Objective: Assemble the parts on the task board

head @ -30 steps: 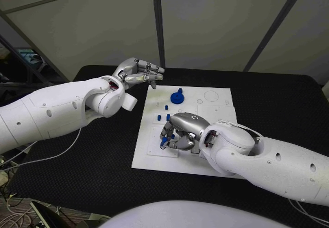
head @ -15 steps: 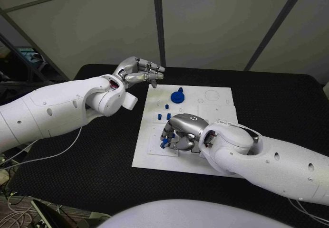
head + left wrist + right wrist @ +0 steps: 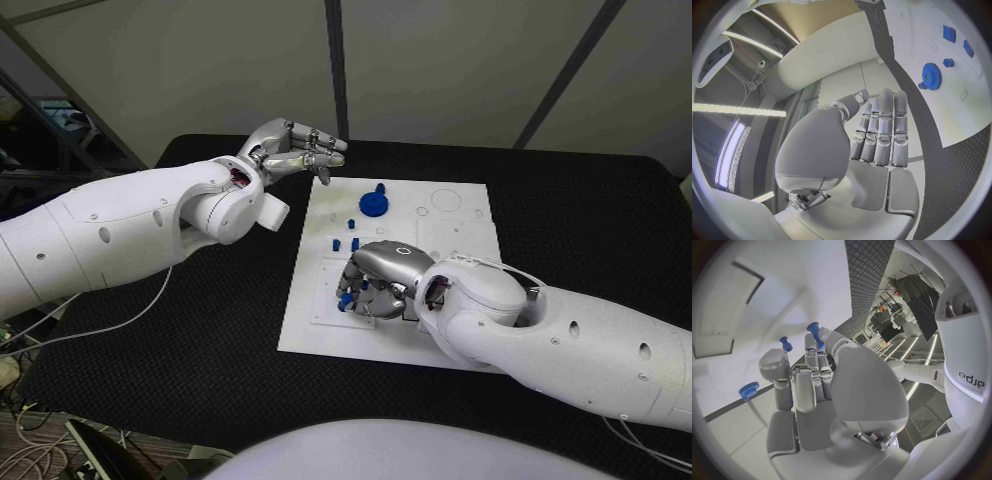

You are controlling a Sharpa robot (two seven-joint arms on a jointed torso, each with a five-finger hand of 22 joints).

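The white task board (image 3: 459, 238) lies in the middle of the black table. A blue gear (image 3: 374, 205) stands on its far part, with three small blue pegs (image 3: 346, 243) just nearer. My right hand (image 3: 381, 279) is low over the board's left middle, fingers curled down, pinching a small blue peg (image 3: 346, 296) at its fingertips. The right wrist view shows that peg (image 3: 814, 334) between the fingers, another peg (image 3: 786, 344) beyond it and the gear (image 3: 748, 389). My left hand (image 3: 297, 151) hovers off the board's far left corner, its fingers curled in and holding nothing.
The board's right half has round and square recesses (image 3: 446, 201). Black table surface (image 3: 577, 210) surrounds the board. In the left wrist view the gear (image 3: 931, 76) and small blue pieces (image 3: 949, 33) stand on the board (image 3: 942, 110), beyond my left hand (image 3: 879, 135).
My right hand has crept slightly toward the board's near edge, still low over the same spot. The left hand has stayed where it was.
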